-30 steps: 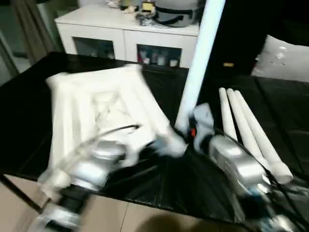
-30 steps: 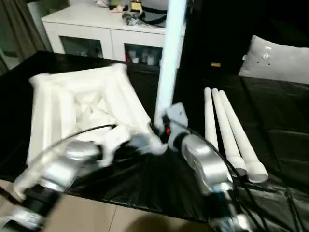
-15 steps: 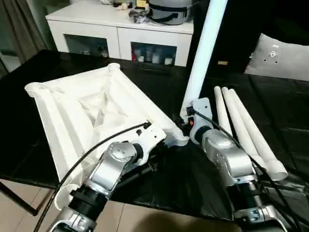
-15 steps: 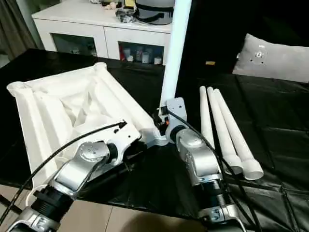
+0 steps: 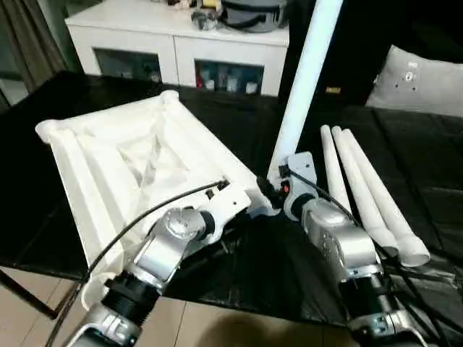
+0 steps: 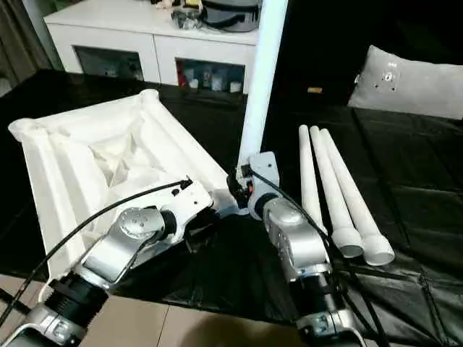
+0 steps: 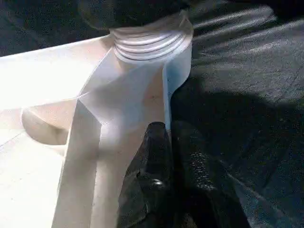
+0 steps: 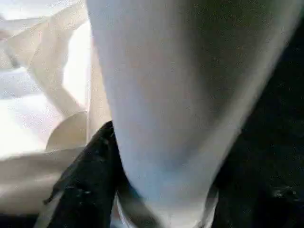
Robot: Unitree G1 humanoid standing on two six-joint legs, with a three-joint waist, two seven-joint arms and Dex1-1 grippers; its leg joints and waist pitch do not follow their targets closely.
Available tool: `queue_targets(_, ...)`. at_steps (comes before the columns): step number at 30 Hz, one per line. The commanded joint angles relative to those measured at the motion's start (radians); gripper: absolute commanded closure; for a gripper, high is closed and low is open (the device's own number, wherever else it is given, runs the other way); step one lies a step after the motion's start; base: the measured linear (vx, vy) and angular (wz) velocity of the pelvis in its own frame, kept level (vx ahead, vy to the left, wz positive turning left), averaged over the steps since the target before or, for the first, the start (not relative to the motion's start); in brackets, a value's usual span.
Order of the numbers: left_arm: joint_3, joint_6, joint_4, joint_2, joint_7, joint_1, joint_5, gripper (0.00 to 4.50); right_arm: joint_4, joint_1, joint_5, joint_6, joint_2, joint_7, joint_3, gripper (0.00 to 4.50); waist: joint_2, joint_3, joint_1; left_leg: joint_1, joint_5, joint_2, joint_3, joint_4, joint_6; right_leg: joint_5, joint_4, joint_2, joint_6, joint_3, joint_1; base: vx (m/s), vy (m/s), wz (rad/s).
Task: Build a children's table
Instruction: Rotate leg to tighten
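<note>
A low desk (image 5: 65, 94) covered in shiny black, slightly wrinkled sheeting fills most of the scene. Pale tiled floor (image 5: 29, 303) shows along its near edge.

On the left half of the desk a white plastic tabletop (image 5: 137, 159) lies upside down, its ribbed underside facing up and round sockets at its corners. It sits at an angle to the desk's edges.

One white leg (image 5: 304, 79) stands upright in the socket at the tabletop's near right corner, rising out of the top of the view. Three more white legs (image 6: 336, 191) lie side by side on the right half of the desk, touching one another, their wider ends toward the robot.

The left hand (image 7: 173, 142) rests on the tabletop's rim just beside that corner socket, its two black fingers pinching its thin edge between them. The right hand (image 5: 269, 189) is at the base of the standing leg. One black finger (image 8: 88, 175) shows against the leg, but whether the hand clamps the leg or stands apart from it cannot be told.

Behind the desk stands a white cabinet (image 5: 181, 54) with glass doors and small items cluttered on top. A grey pillow (image 6: 405, 83) lies at the far right against a dark background. A curtain (image 5: 36, 36) hangs at the far left.
</note>
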Motion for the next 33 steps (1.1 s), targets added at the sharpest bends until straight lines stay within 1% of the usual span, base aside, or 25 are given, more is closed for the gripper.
queue_targets(1,0.012,-0.021,0.036,0.049,-0.011,-0.022,0.034,4.50,-0.026,0.070,0.028,0.049,-0.024,0.070,0.022,1.19,0.012,-0.031,0.007,0.003,-0.446,0.050,-0.018,-0.087,-0.011,-0.478,-0.083,-0.076,-0.073,0.050,0.019,0.000,0.000,0.00)
queue_targets(2,0.011,-0.033,0.038,0.055,-0.018,-0.023,0.032,4.50,-0.041,0.077,0.032,0.050,-0.031,0.077,0.021,1.06,0.009,-0.034,0.011,0.000,-0.410,0.052,-0.016,-0.086,-0.008,-0.422,-0.074,-0.074,-0.087,0.053,0.023,0.000,0.000,0.00)
queue_targets(3,0.011,-0.044,0.040,0.059,-0.025,-0.023,0.030,4.50,-0.054,0.084,0.036,0.049,-0.037,0.084,0.020,0.94,0.006,-0.034,0.012,-0.010,-0.373,0.052,-0.015,-0.088,-0.003,-0.375,-0.066,-0.074,-0.101,0.053,0.032,0.000,0.000,0.00)
queue_targets(4,0.009,-0.077,0.047,0.074,-0.061,-0.022,0.011,4.50,-0.103,0.110,0.046,0.049,-0.067,0.112,0.019,0.87,0.009,-0.033,0.012,-0.012,-0.360,0.052,-0.014,-0.088,0.005,-0.393,-0.065,-0.073,-0.099,0.051,0.034,0.000,0.000,0.00)
queue_targets(5,0.009,-0.085,0.049,0.079,-0.076,-0.021,0.002,4.50,-0.120,0.119,0.049,0.051,-0.078,0.122,0.019,0.82,0.009,-0.034,0.015,-0.007,-0.356,0.051,-0.011,-0.084,0.007,-0.401,-0.067,-0.075,-0.098,0.053,0.030,0.000,0.000,0.00)
queue_targets(6,0.010,-0.092,0.052,0.084,-0.087,-0.021,-0.004,4.50,-0.133,0.128,0.046,0.042,-0.092,0.129,0.021,0.75,0.012,-0.037,0.018,-0.002,-0.335,0.053,-0.007,-0.080,0.007,-0.384,-0.065,-0.077,-0.112,0.057,0.026,0.000,0.000,0.00)
queue_targets(8,0.005,-0.124,0.069,0.103,-0.116,-0.025,-0.014,4.50,-0.159,0.151,0.042,0.002,-0.128,0.171,0.024,0.63,0.011,-0.040,0.021,-0.009,-0.282,0.054,-0.005,-0.077,0.012,-0.332,-0.056,-0.076,-0.131,0.057,0.033,0.027,-0.012,0.01)
queue_targets(9,0.002,-0.134,0.072,0.108,-0.123,-0.026,-0.015,4.50,-0.163,0.154,0.043,-0.005,-0.135,0.179,0.023,0.50,0.011,-0.044,0.026,-0.009,-0.247,0.054,-0.002,-0.072,0.020,-0.280,-0.050,-0.074,-0.145,0.058,0.034,0.068,-0.023,0.02)
queue_targets(10,-0.003,-0.155,0.081,0.118,-0.144,-0.027,-0.017,4.50,-0.171,0.159,0.036,-0.026,-0.151,0.195,0.025,0.44,0.011,-0.047,0.031,-0.013,-0.196,0.052,-0.001,-0.065,0.026,-0.198,-0.037,-0.072,-0.166,0.059,0.037,0.068,-0.023,0.02)
queue_targets(11,-0.009,-0.172,0.088,0.129,-0.169,-0.026,-0.022,4.50,-0.184,0.163,0.036,-0.032,-0.165,0.209,0.022,0.39,0.010,-0.048,0.032,-0.017,-0.167,0.050,0.001,-0.062,0.029,-0.154,-0.029,-0.071,-0.174,0.060,0.041,0.076,-0.026,0.01)
queue_targets(12,-0.019,-0.214,0.097,0.146,-0.203,-0.023,-0.025,4.50,-0.202,0.166,0.050,-0.037,-0.183,0.242,0.016,0.31,0.021,-0.055,0.039,-0.014,-0.108,0.047,0.001,-0.053,0.043,-0.056,-0.017,-0.069,-0.194,0.058,0.043,0.077,-0.025,0.00)
queue_targets(13,-0.029,-0.237,0.103,0.160,-0.233,-0.021,-0.026,4.50,-0.217,0.167,0.066,-0.045,-0.200,0.281,0.013,0.19,0.018,-0.060,0.039,-0.015,-0.069,0.046,0.003,-0.047,0.054,0.012,-0.009,-0.068,-0.203,0.059,0.047,0.077,-0.025,0.00)
queue_targets(14,-0.042,-0.263,0.114,0.179,-0.264,-0.021,-0.022,4.50,-0.236,0.170,0.086,-0.050,-0.227,0.329,0.014,0.07,0.019,-0.063,0.041,-0.019,0.004,0.043,0.002,-0.039,0.075,0.140,0.008,-0.065,-0.224,0.059,0.050,0.070,-0.024,0.01)
queue_targets(15,-0.048,-0.274,0.119,0.187,-0.276,-0.021,-0.020,4.50,-0.244,0.171,0.094,-0.053,-0.238,0.350,0.016,0.07,0.018,-0.062,0.041,-0.019,0.016,0.041,0.004,-0.036,0.089,0.170,0.008,-0.062,-0.233,0.057,0.048,0.054,-0.023,0.01)
queue_targets(16,-0.061,-0.322,0.131,0.206,-0.309,-0.022,-0.017,4.50,-0.254,0.174,0.099,-0.070,-0.275,0.400,0.025,0.07,0.019,-0.060,0.045,-0.020,-0.005,0.044,0.004,-0.035,0.107,0.163,0.011,-0.067,-0.249,0.056,0.053,0.054,-0.023,0.01)
queue_targets(17,-0.064,-0.334,0.133,0.210,-0.320,-0.022,-0.019,4.50,-0.253,0.174,0.100,-0.074,-0.289,0.417,0.028,0.07,0.020,-0.060,0.048,-0.018,-0.017,0.045,0.004,-0.035,0.108,0.142,0.009,-0.068,-0.248,0.055,0.054,0.000,0.000,0.00)
queue_targets(19,-0.070,-0.366,0.134,0.224,-0.361,-0.022,-0.029,4.50,-0.240,0.171,0.086,-0.118,-0.344,0.482,0.043,0.07,0.016,-0.056,0.060,-0.013,-0.071,0.053,0.006,-0.040,0.093,0.018,0.001,-0.073,-0.240,0.053,0.052,0.000,0.000,0.00)
queue_targets(21,-0.077,-0.385,0.133,0.236,-0.391,-0.022,-0.033,4.50,-0.224,0.163,0.069,-0.156,-0.383,0.523,0.054,0.07,0.016,-0.054,0.063,-0.011,-0.097,0.055,0.008,-0.043,0.081,-0.037,-0.003,-0.072,-0.232,0.054,0.050,0.000,0.000,0.00)
queue_targets(22,-0.084,-0.408,0.137,0.246,-0.413,-0.024,-0.032,4.50,-0.216,0.154,0.071,-0.166,-0.402,0.554,0.055,0.07,0.014,-0.047,0.064,-0.007,-0.146,0.057,0.008,-0.048,0.063,-0.122,-0.011,-0.071,-0.219,0.054,0.048,0.000,0.000,0.00)
queue_targets(25,-0.101,-0.453,0.151,0.265,-0.463,-0.031,-0.029,4.50,-0.219,0.141,0.104,-0.165,-0.435,0.651,0.062,0.07,0.011,-0.046,0.065,-0.004,-0.186,0.057,0.007,-0.052,0.052,-0.217,-0.020,-0.073,-0.191,0.056,0.047,0.000,0.000,0.00)
queue_targets(27,-0.104,-0.473,0.157,0.268,-0.488,-0.035,-0.036,4.50,-0.215,0.137,0.111,-0.174,-0.451,0.700,0.082,0.07,0.015,-0.048,0.068,-0.001,-0.177,0.058,0.007,-0.050,0.051,-0.211,-0.019,-0.073,-0.192,0.056,0.046,0.000,0.000,0.00)
queue_targets(29,-0.103,-0.486,0.158,0.264,-0.507,-0.035,-0.042,4.50,-0.196,0.128,0.100,-0.190,-0.457,0.728,0.110,0.22,0.010,-0.051,0.070,-0.003,-0.151,0.060,0.007,-0.048,0.054,-0.169,-0.013,-0.073,-0.202,0.056,0.048,0.000,0.000,0.00)
queue_targets(31,-0.109,-0.502,0.158,0.260,-0.519,-0.036,-0.043,4.50,-0.165,0.116,0.090,-0.213,-0.447,0.736,0.135,0.32,0.009,-0.054,0.073,-0.005,-0.122,0.059,0.007,-0.044,0.058,-0.120,-0.006,-0.073,-0.223,0.055,0.048,0.000,0.000,0.00)
queue_targets(32,-0.113,-0.505,0.157,0.260,-0.521,-0.036,-0.042,4.50,-0.150,0.110,0.089,-0.216,-0.439,0.735,0.141,0.43,0.007,-0.054,0.074,-0.006,-0.115,0.059,0.008,-0.043,0.060,-0.112,-0.003,-0.073,-0.226,0.055,0.048,0.000,0.000,0.00)
queue_targets(33,-0.114,-0.511,0.160,0.260,-0.524,-0.035,-0.041,4.50,-0.140,0.108,0.089,-0.219,-0.433,0.738,0.141,0.50,0.009,-0.054,0.078,-0.004,-0.119,0.059,0.009,-0.043,0.061,-0.115,-0.004,-0.073,-0.232,0.056,0.046,0.000,0.000,0.00)
